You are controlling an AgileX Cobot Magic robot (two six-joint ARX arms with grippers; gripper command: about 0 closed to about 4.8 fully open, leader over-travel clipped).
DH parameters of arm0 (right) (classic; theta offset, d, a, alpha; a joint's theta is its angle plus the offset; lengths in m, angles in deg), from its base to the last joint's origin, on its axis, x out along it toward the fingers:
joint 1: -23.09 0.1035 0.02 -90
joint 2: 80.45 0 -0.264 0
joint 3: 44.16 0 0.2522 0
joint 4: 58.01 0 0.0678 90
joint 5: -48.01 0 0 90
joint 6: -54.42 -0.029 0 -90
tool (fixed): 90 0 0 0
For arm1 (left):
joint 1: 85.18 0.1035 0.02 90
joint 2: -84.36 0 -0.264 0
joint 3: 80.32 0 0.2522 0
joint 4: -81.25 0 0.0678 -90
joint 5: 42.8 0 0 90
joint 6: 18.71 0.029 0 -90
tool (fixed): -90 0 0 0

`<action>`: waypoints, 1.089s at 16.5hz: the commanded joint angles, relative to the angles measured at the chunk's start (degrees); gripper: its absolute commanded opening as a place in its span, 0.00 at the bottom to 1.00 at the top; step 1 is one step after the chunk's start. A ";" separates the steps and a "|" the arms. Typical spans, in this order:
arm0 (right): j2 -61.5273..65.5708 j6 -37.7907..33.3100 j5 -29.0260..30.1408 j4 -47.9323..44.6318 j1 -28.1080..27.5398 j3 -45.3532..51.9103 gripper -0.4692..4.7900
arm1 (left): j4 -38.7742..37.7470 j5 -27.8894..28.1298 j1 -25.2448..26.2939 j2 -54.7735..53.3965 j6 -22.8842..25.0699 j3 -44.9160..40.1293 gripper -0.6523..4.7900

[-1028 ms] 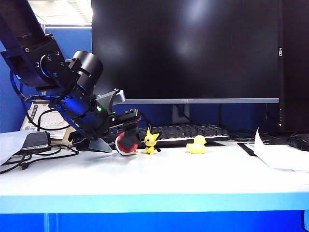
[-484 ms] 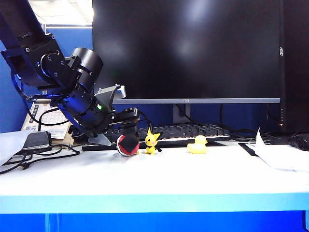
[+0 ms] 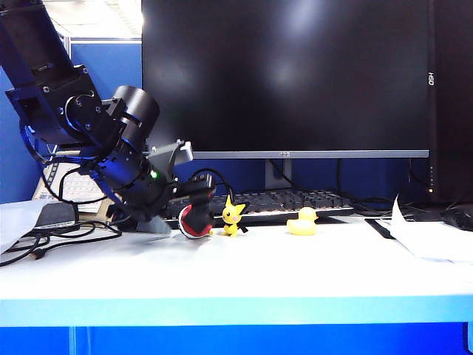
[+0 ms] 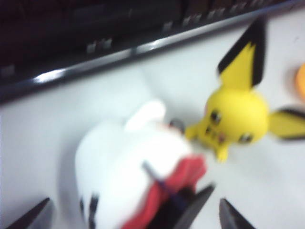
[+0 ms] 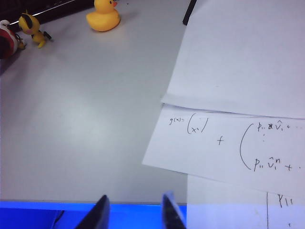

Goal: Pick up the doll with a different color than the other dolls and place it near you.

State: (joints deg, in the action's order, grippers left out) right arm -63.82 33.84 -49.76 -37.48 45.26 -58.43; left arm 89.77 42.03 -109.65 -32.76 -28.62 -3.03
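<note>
1. The scene is a white desk (image 3: 295,266) with a blue front edge. A large dark monitor (image 3: 284,74) stands at the back, and a black keyboard (image 3: 281,203) lies under it.
2. The doll with a different color (image 3: 194,220) is a round red and white toy. It sits on the desk in front of the keyboard's left end.
3. Just beside it, to the right in the exterior view, stands the pointy-eared yellow figure (image 3: 233,216). The yellow rubber duck (image 3: 301,222) is further right, apart from both.
4. The left gripper (image 3: 194,201) is low over the red and white doll, with the arm slanting down from the upper left.
5. In the left wrist view the left gripper's fingers (image 4: 195,214) are spread wide, one at each side of the doll. The view is blurred, so I cannot tell if they touch it. The doll rests on the desk.
6. The right gripper (image 5: 133,212) hangs over the near edge of the desk, well apart from the dolls. Its fingers are parted with nothing between them.
7. Sheets of paper (image 5: 238,95) with handwriting lie on the right part of the desk.
</note>
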 commanded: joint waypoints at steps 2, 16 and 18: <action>-0.11 -0.20 -0.02 -1.01 0.09 0.13 0.36 | -2.47 -2.97 -0.04 -2.03 0.02 6.38 0.98; -0.13 -0.20 -0.04 -0.98 0.09 0.13 0.36 | -14.34 -5.18 -0.09 -3.80 -0.20 11.28 0.79; -0.13 -0.20 -0.04 -0.98 0.09 0.13 0.36 | -14.58 -5.18 -0.31 -3.80 -0.20 11.28 0.56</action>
State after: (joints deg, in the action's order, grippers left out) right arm -63.87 33.84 -49.76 -37.48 45.28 -58.43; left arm 75.70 37.29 -109.69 -36.69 -28.84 8.22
